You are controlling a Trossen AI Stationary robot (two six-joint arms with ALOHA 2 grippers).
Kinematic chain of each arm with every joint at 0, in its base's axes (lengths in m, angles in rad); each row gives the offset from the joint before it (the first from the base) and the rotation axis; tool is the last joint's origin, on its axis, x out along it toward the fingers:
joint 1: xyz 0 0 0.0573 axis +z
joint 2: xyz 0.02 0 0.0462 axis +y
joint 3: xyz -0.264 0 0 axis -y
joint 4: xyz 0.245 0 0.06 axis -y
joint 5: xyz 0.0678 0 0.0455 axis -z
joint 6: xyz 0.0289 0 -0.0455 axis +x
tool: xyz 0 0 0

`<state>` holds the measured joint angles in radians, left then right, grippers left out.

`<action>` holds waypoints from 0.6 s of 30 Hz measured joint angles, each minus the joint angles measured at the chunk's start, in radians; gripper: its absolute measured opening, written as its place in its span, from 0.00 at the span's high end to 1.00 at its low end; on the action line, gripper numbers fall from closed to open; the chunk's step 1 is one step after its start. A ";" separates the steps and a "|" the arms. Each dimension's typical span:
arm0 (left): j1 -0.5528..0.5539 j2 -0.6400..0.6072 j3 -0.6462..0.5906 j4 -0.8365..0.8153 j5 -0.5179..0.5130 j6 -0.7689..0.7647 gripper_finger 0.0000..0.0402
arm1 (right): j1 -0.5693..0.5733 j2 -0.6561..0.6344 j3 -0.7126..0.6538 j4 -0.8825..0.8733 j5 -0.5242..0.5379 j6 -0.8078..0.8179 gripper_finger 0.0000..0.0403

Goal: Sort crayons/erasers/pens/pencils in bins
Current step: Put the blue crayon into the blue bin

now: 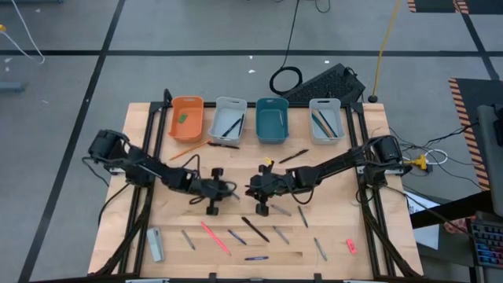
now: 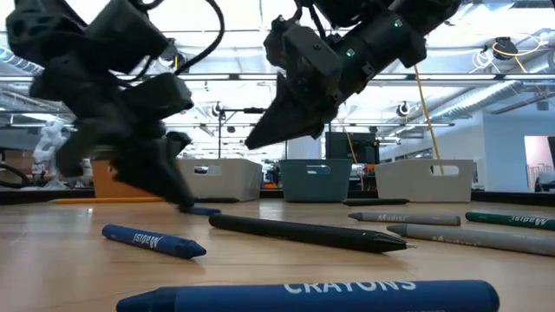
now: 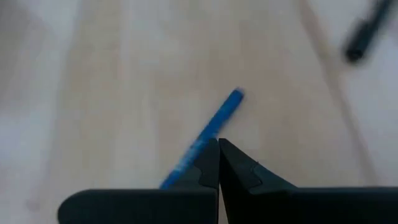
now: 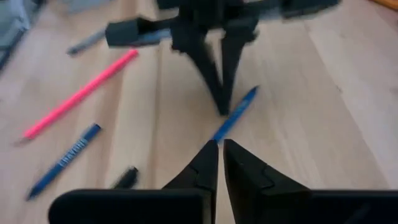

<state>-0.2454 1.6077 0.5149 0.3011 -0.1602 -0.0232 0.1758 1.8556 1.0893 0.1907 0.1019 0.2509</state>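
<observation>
Wooden desk (image 1: pixel 330 224): left end effector (image 4: pixel 221 102), closed, is touching the blue crayon (image 3: pixel 211 127) just beside the closed right end effector (image 4: pixel 219 155); next, it needs opening to grasp.

A light wooden desk (image 1: pixel 157 212) carries four bins (image 1: pixel 229 119) in a row along its far edge. Nearer lie scattered crayons (image 1: pixel 237 237), a pink pencil (image 1: pixel 214 237), a black pen (image 1: pixel 255 229) and a pink-red eraser (image 1: pixel 350 246)

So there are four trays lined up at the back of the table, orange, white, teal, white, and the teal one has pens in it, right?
Not quite. The four bins stand as you say, but the teal bin looks empty in the high view. The dark sticks lie in the two pale bins, one beside the orange bin, the other at the far end of the row.
</observation>
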 joint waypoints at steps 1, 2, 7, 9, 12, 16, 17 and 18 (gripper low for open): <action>0.016 -0.001 0.002 0.010 -0.008 0.011 1.00 | 0.000 -0.003 0.000 -0.018 0.008 0.009 0.96; 0.035 -0.003 0.003 0.013 -0.009 0.018 1.00 | 0.000 -0.004 0.000 -0.027 0.013 0.021 0.96; 0.098 -0.072 -0.027 -0.012 -0.021 0.013 1.00 | -0.005 0.003 0.000 -0.048 0.067 0.098 0.95; 0.101 -0.120 -0.057 -0.004 -0.012 0.011 1.00 | -0.013 0.019 0.000 -0.038 0.105 0.123 0.92; 0.109 -0.191 -0.135 0.086 -0.008 -0.016 1.00 | -0.051 0.042 -0.001 -0.037 0.145 0.144 0.85; 0.130 -0.277 -0.277 0.298 0.002 -0.091 1.00 | -0.129 0.059 -0.002 -0.076 0.166 0.145 0.71; 0.134 -0.294 -0.310 0.347 0.002 -0.108 1.00 | -0.148 0.064 -0.001 -0.070 0.166 0.130 0.69; 0.137 -0.307 -0.336 0.392 0.002 -0.123 1.00 | -0.165 0.066 0.001 -0.077 0.166 0.119 0.66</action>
<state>-0.1088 1.3011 0.1785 0.6934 -0.1577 -0.1463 0.0103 1.9216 1.0900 0.1134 0.2677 0.3699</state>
